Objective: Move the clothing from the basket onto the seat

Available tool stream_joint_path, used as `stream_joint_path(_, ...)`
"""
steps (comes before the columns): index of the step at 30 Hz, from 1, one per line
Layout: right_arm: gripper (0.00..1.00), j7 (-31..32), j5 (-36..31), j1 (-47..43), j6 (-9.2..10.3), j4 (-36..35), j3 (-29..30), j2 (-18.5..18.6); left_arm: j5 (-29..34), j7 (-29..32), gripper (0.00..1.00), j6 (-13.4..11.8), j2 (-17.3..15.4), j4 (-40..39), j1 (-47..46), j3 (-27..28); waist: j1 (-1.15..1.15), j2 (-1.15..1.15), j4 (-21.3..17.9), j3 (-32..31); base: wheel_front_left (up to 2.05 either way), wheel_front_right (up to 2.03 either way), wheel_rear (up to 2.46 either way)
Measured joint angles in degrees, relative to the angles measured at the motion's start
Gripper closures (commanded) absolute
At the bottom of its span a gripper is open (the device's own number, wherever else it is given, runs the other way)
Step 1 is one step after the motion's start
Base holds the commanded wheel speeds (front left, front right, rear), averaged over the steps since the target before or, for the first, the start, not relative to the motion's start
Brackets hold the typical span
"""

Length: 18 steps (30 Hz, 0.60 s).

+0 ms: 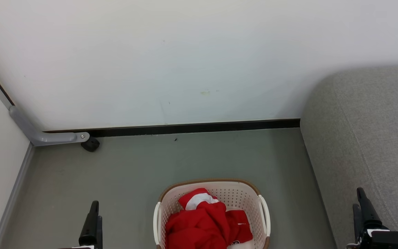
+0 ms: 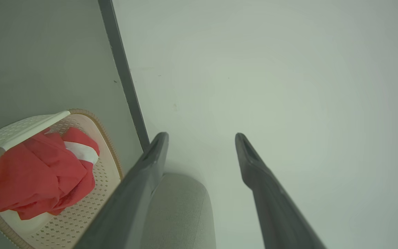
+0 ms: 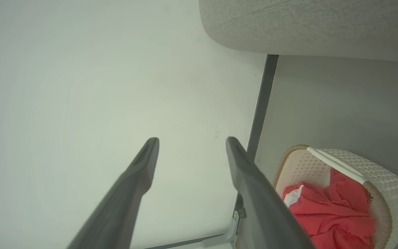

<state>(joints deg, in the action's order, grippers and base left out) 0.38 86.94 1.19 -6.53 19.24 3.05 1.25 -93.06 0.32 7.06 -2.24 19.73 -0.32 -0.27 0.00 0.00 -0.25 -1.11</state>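
Two arms sit low at either side of a laundry job that looks not yet begun; at the far left, a grey metal bracket (image 1: 47, 137) with a black foot sits where the wall meets the grey floor (image 1: 133, 162); next along, the left gripper (image 1: 94, 207) points up from the bottom edge of the head view, and its wrist view shows its two dark fingers (image 2: 150, 162) spread apart with nothing between them; in the middle, the basket (image 1: 212, 181), cream with a brown rim and white handles, stands on the floor close to the robot; the clothing (image 1: 202, 224), bright red with a white panel, lies heaped inside it, none of it over the rim; a pale wall (image 1: 185, 62) with a dark skirting board (image 1: 192, 128) stands behind; further right, the seat (image 1: 368, 138), grey and rounded, stands apart from the basket, and the part of it in view is bare; at the far right, the right gripper (image 1: 359, 199) shows against the seat's near edge, its fingers likewise parted and empty in its wrist view; by this reckoning no garment has been moved, and every one in sight is left to lift across.
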Motion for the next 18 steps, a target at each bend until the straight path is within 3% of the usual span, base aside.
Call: stream_joint_path(18, 0.0, -3.6, -12.2, 0.0, -0.02, -1.2, -2.4, 1.2, 6.9, -3.9, 0.0, 0.0, -1.3, 0.5, 0.4, -3.7, 0.0, 0.0, -0.3, -0.8, 0.0, 0.0, 0.0)
